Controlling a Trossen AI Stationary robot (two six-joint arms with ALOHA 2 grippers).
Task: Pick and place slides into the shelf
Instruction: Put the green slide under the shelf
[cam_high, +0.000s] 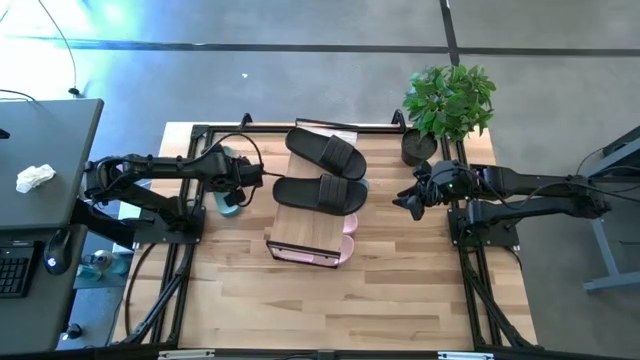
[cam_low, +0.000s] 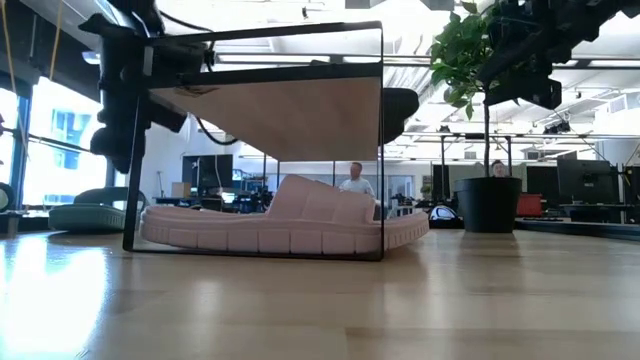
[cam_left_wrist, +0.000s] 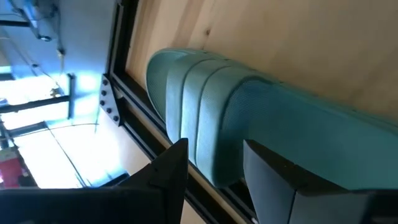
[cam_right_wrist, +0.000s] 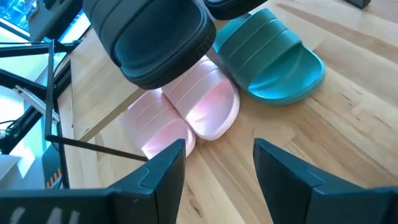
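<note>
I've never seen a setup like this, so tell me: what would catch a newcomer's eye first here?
Probably the two black slides lying side by side on the wood top of the small shelf in the middle of the table, with pale pink slides tucked underneath. Next, the left claw, part open above a green slide at the shelf's left side. The right claw hangs open on the right, near a potted plant.

The right tool (cam_right_wrist: 214, 165) hung open above the worktop (cam_right_wrist: 348, 137). Ahead lay 2 pink slides (cam_right_wrist: 186, 109), a green slide (cam_right_wrist: 270, 59) beside them, a black slide (cam_right_wrist: 152, 34) overhanging.
</note>
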